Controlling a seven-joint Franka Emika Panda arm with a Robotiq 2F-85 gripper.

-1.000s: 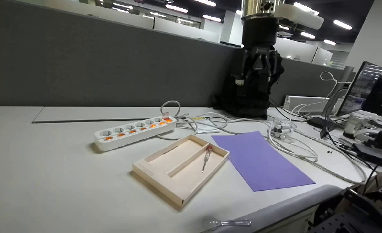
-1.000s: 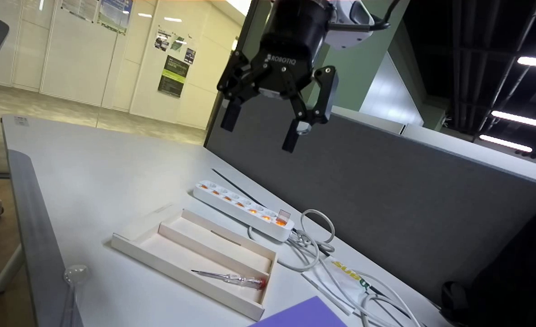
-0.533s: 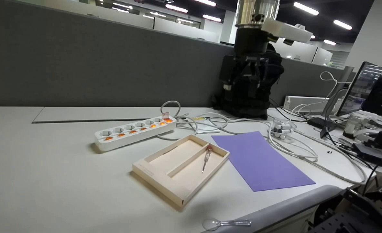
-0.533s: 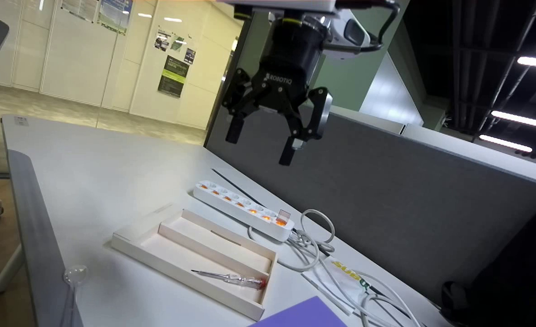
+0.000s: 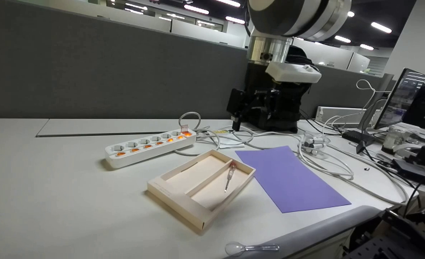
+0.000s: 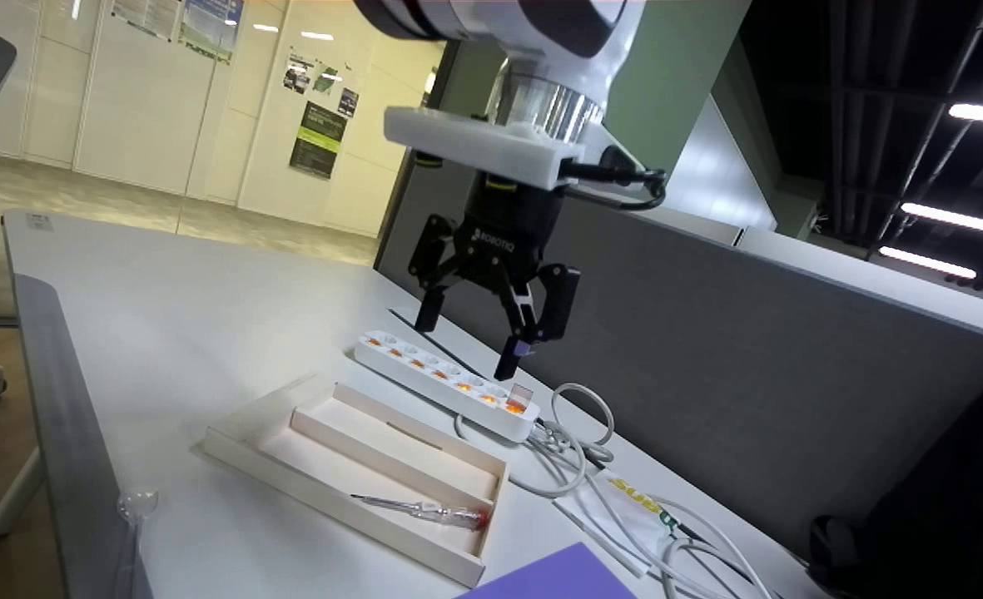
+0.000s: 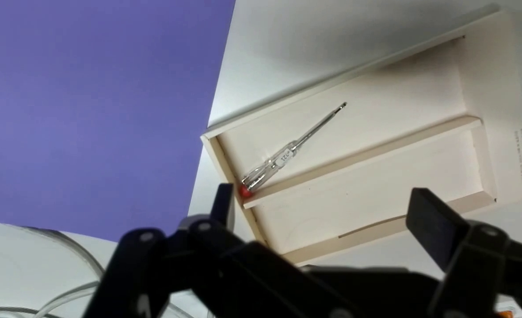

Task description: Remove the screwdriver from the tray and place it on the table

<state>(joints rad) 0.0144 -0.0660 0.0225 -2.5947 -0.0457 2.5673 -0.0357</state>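
The screwdriver, with a clear handle, red end cap and thin metal shaft, lies in one long compartment of the tray in both exterior views [image 5: 230, 176] [image 6: 427, 510] and the wrist view [image 7: 283, 157]. The light-wood tray [image 5: 178, 201] rests on the pale table [image 5: 72, 212]; it also shows in an exterior view [image 6: 325, 497] and the wrist view [image 7: 362, 164]. My gripper [image 6: 468, 344] is open and empty, above the table and higher than the tray. In the wrist view its spread fingers [image 7: 322, 201] appear over the tray's other compartment, with the screwdriver beyond them.
A white power strip [image 5: 149, 148] with lit orange switches stands behind the tray. White cables [image 6: 570, 478] lie beside it. A purple sheet [image 5: 291, 180] lies next to the tray. A clear spoon [image 5: 250, 248] is at the table's front edge. A grey partition [image 5: 108, 72] stands behind.
My arm has come down and the gripper has moved lower, closer to the table and tray, staying open. The screwdriver and tray have not moved.
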